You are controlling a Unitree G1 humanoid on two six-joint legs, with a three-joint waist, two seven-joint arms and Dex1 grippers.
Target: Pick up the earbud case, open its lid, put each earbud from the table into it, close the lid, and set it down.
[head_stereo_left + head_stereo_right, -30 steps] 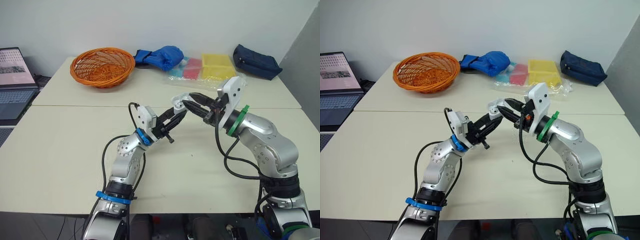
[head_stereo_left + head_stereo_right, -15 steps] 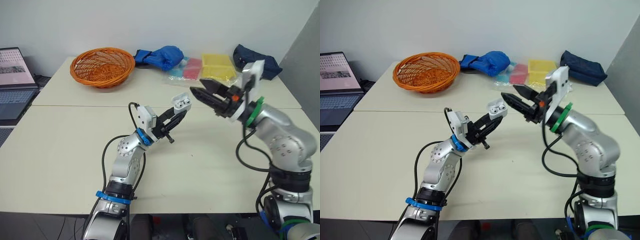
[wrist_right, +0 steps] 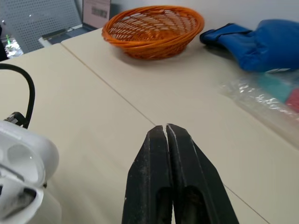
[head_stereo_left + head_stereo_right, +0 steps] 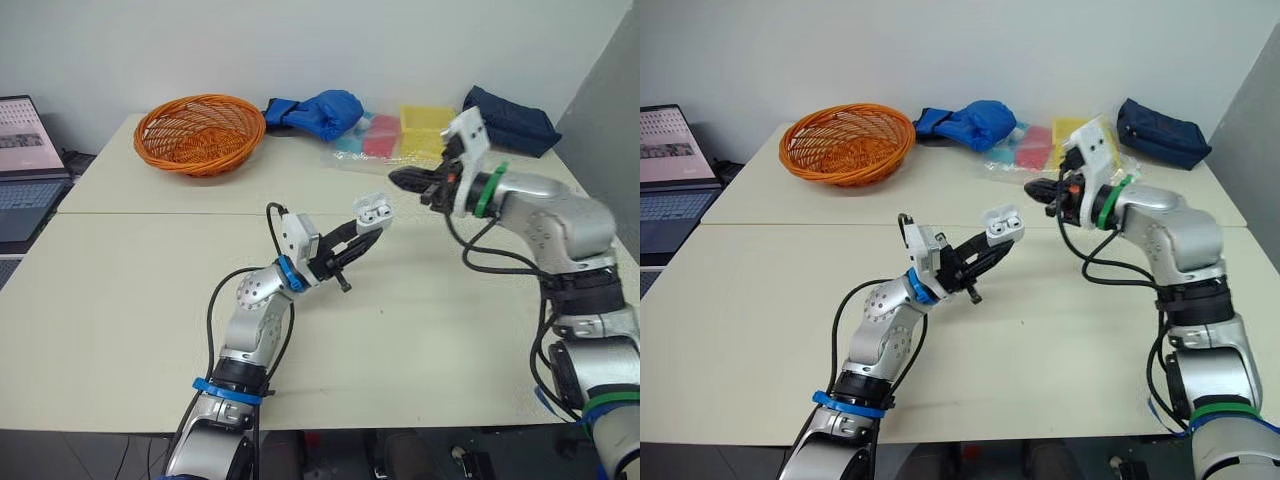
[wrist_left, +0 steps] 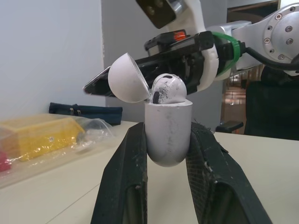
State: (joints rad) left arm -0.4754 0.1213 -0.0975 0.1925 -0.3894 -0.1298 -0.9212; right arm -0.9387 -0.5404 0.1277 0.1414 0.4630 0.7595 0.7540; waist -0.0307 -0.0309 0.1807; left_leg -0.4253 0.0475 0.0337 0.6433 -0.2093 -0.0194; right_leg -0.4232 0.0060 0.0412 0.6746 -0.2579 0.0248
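White earbud case point(image 5: 168, 135) is sitting open, pinched by your left tool point(image 4: 362, 232). Your right tool point(image 3: 167, 128) is hovering nearby, pressed together.

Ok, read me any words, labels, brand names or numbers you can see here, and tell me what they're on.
No text here can be read.
On the laptop screen: something is displayed, but it is too small to read.
On the earbud case: no brand or marking visible, only scuffs.
On the coloured packets in clear plastic: no legible label.

L gripper point(image 4: 368, 228) clamps earbud case point(image 4: 374, 209) (raised); R gripper point(image 4: 395, 178) closed, aloft.
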